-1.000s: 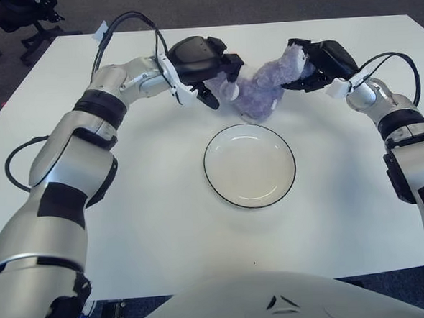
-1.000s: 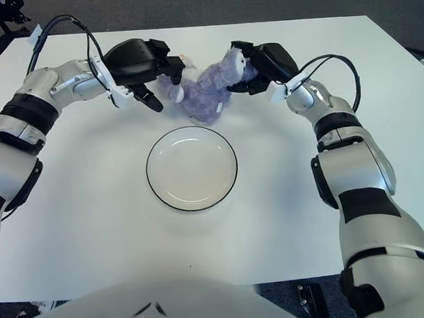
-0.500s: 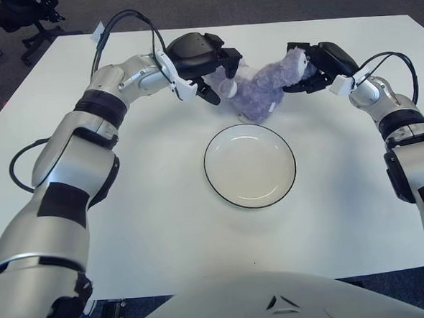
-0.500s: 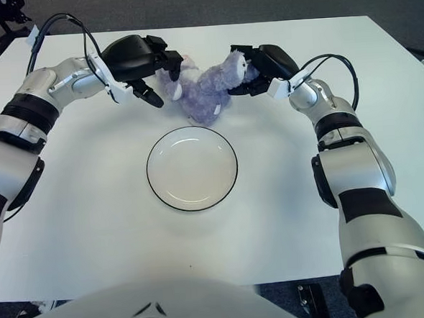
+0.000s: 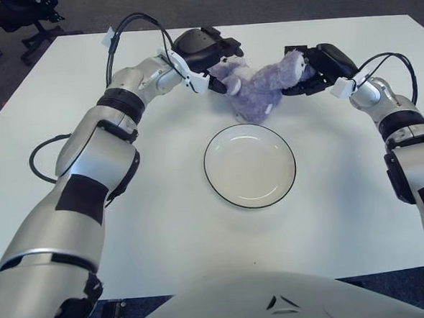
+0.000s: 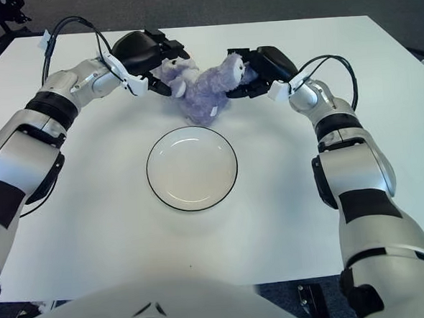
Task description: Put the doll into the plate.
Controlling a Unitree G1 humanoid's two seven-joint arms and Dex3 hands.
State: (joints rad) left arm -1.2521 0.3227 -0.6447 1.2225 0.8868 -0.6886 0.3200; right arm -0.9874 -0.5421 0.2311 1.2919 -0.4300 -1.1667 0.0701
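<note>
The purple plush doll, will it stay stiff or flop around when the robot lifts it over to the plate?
Probably floppy: the purple plush doll looks soft and furry, sagging between the open left robot hand and the right robot hand that grips one end. It is likely light for its bulk. It seems unlikely to slip, roll or break on the white black-rimmed plate.
</note>
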